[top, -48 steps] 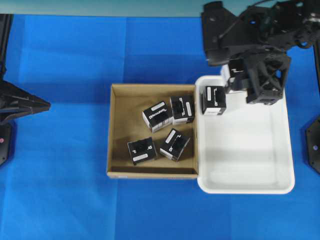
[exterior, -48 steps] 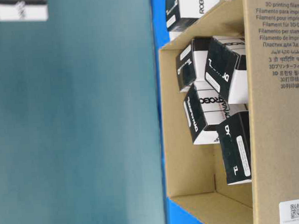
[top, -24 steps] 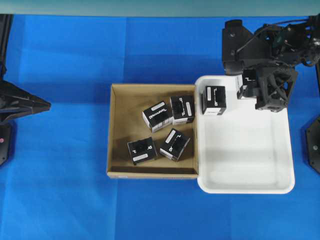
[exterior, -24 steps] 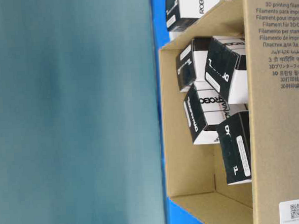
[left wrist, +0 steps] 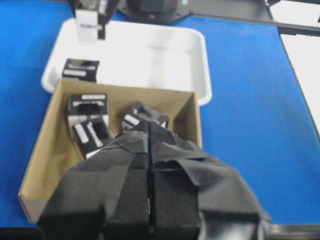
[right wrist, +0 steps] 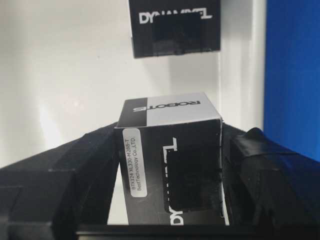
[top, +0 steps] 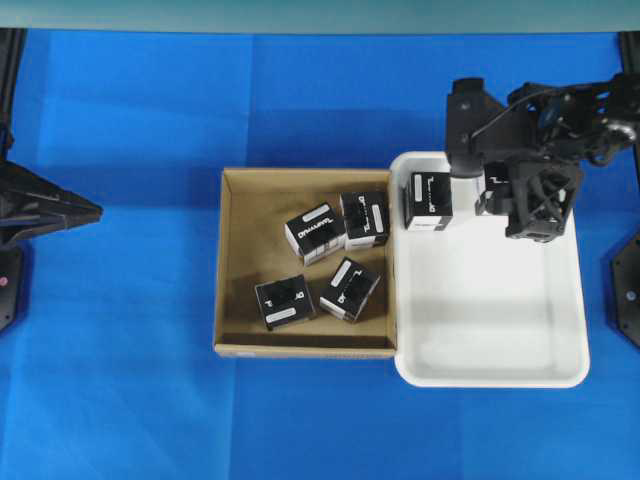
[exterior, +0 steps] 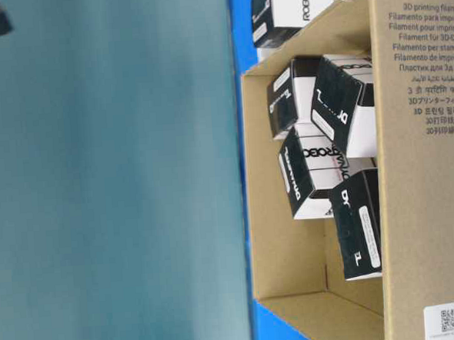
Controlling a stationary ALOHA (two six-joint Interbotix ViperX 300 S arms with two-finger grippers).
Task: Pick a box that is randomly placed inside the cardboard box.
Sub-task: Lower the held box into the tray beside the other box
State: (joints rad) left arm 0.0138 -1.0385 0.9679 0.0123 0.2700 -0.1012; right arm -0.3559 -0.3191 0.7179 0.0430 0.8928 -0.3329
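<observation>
Right pincer clamped around the box, above white tray

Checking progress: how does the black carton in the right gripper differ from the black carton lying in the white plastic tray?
The carton in the right gripper is clamped between the fingers above the white plastic tray; the carton in the tray rests free at its far left corner. The held carton shows ROBOTIS print on top, the resting one DYNAMIXEL. Both are small, black, white-labelled.

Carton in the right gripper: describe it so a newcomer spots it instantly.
Find the white tray right of the cardboard box. Over its upper edge the right gripper is shut on one black carton. Unlike the loose carton in the tray, it sits between fingers.
</observation>
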